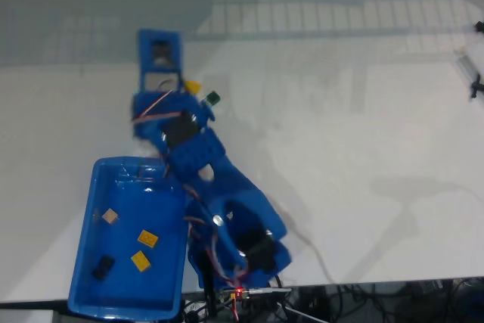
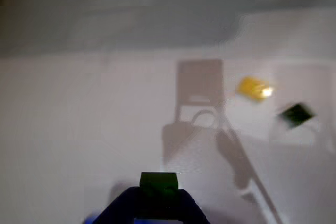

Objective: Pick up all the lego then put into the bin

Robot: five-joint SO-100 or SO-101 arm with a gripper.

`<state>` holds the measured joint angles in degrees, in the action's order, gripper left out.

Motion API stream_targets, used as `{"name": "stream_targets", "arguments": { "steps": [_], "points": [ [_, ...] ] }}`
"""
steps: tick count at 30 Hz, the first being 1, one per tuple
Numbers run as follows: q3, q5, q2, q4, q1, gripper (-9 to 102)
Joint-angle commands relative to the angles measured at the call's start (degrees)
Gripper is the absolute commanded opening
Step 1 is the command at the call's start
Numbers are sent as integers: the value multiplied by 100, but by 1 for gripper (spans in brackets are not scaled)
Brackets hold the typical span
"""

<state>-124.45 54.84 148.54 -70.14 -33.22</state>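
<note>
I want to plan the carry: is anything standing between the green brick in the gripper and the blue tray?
Only the blue arm itself lies between the gripper, shut on a small dark green plastic brick, and the shallow glossy blue plastic tray; no loose object blocks the white table.

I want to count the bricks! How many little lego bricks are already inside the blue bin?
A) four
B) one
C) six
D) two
A: the fixed view shows four bricks in the bin: a tan one, two yellow ones and a black one.
</note>
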Motion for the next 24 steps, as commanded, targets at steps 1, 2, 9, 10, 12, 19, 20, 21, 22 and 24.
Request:
{"name": "stream_targets", "arguments": {
  "steps": [1,2,9,10,12,19,20,21,22,24],
  "points": [
    [536,-167,615,-896,-1969,1],
    [536,-255,738,-1178,-2540,1],
    [562,-853,879,-2769,-5098,1],
    [554,-905,861,-2944,-5317,1],
    [519,-976,844,-3085,-5563,3],
    [598,-835,773,-3146,-5396,25],
    [606,-809,773,-3120,-5300,26],
    [606,-782,773,-3120,-5203,27],
    [615,-738,765,-3120,-5045,28],
    [633,-615,668,-2962,-4474,28]
  ]
}}
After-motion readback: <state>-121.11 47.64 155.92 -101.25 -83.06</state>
